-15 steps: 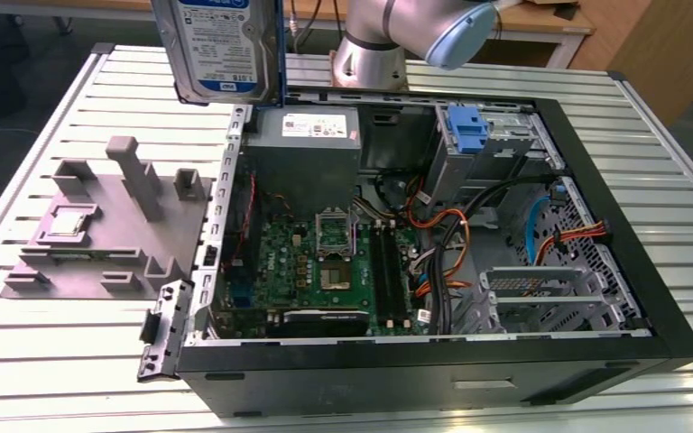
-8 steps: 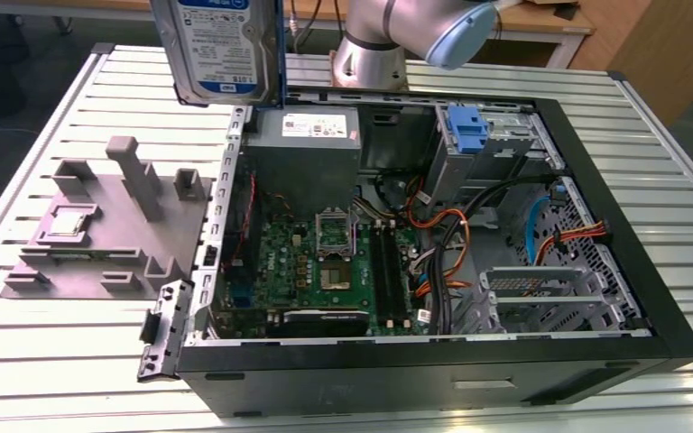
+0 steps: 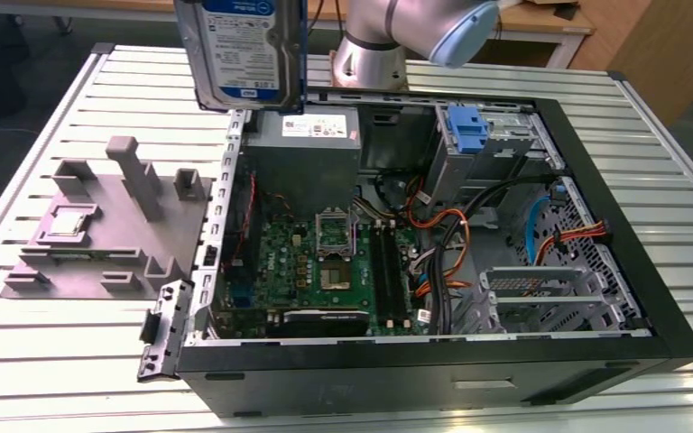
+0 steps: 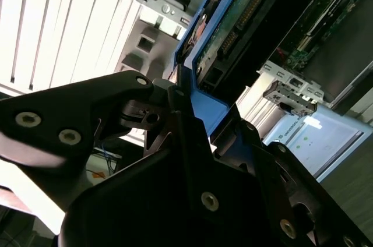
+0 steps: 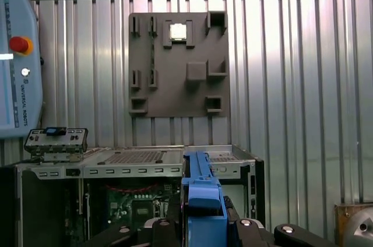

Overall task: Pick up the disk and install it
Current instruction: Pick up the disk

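The disk [image 3: 244, 54], a silver-grey drive with a white-and-blue label and a blue frame, hangs upright in the air above the back corner of the open computer case [image 3: 443, 372], on the exterior view's left. In the second wrist view my gripper [image 4: 195, 113] is shut on the disk's blue frame, and the disk's circuit-board side [image 4: 233, 23] faces the camera. In the first wrist view the disk's blue edge [image 5: 201, 197] stands between my black fingers [image 5: 242, 223], above the case opening.
The case lies on its side on a slatted metal table [image 3: 58, 343], with motherboard [image 3: 322, 262], cables and a blue drive bracket [image 3: 469, 131] inside. A grey fixture plate [image 3: 94, 234] stands beside it. The arm's base [image 3: 371, 50] is behind the case. A teach pendant [image 5: 17, 60] lies on the table.
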### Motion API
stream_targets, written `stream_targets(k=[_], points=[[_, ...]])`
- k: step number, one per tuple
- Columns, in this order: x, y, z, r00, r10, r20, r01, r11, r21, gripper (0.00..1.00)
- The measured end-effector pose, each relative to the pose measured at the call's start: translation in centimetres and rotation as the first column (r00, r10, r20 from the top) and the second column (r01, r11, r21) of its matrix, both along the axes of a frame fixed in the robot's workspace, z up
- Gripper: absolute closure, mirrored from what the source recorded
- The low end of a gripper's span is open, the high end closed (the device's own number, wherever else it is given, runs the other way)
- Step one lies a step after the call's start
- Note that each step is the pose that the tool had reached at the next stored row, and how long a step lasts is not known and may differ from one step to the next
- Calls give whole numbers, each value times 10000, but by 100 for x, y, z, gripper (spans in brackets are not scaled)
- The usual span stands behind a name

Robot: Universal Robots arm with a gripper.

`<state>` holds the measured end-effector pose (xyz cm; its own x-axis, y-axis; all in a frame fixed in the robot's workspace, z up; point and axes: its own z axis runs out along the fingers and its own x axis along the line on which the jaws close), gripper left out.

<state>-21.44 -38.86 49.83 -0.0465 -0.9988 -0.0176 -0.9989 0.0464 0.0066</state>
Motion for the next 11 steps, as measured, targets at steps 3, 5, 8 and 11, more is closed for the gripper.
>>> stream_targets(k=[3,5,8,11], points=[[138,0,-3,10000,0,1,0,10000,1,64],[228,0,-5,10000,0,-1,0,10000,-1,64],[362,0,-9,10000,1,0,-1,10000,0,64],[499,-1,-14,10000,-1,0,1,10000,0,64]])
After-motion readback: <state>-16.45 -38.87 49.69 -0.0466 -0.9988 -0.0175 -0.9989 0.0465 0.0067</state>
